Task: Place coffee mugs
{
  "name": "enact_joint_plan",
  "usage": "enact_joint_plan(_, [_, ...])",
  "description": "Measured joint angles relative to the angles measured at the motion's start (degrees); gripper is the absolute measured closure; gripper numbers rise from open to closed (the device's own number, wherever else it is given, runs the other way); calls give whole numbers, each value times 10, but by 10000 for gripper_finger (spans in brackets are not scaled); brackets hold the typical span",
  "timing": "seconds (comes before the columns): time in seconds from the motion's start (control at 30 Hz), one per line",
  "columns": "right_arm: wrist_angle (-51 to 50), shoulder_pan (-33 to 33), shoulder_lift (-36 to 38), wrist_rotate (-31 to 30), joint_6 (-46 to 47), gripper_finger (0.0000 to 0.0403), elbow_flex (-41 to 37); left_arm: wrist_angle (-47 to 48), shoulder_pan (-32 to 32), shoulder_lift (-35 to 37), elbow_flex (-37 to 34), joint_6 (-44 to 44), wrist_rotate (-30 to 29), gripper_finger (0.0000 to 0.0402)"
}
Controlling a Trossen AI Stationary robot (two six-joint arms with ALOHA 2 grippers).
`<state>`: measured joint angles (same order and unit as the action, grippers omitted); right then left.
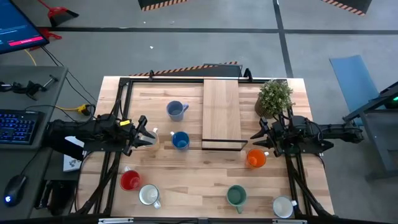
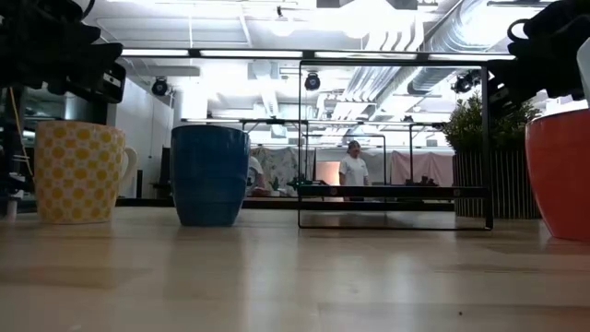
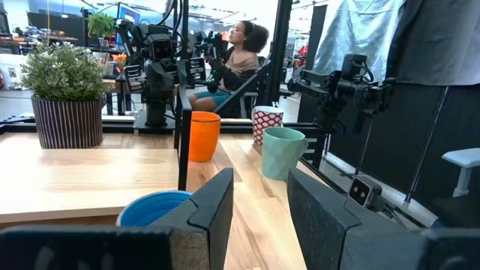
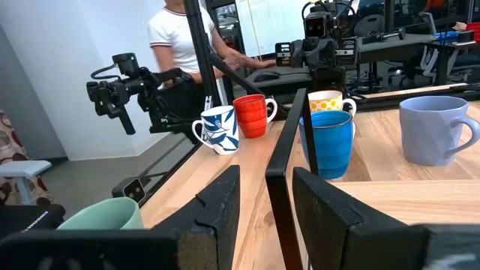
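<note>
A small green plant in a striped pot stands at the far right of the wooden table. A wooden board lies just left of it.

This was a robotics lab in a large open industrial hall. The wooden tabletop stood on a grey concrete floor marked with hazard-striped tape. Beside it a side desk held a keyboard, a mouse and a lit monitor. Overhead ran exposed ducts and bright ceiling lights. Beyond the tabletop stood more black frames and robot arms, with curtained partitions behind. One person sat at a neighbouring station; another, in a white T-shirt, stood at a desk nearby.
</note>
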<state>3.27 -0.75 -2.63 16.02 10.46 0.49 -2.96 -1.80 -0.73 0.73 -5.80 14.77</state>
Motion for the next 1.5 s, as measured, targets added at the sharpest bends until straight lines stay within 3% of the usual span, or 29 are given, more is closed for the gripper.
enact_joint_plan(1.4, [0,0,0,0,0,289,0,0,0,0,0,0,0,284])
enact_joint_plan(1.5, [0,0,0,0,0,289,0,-1,0,0,0,-30,0,284])
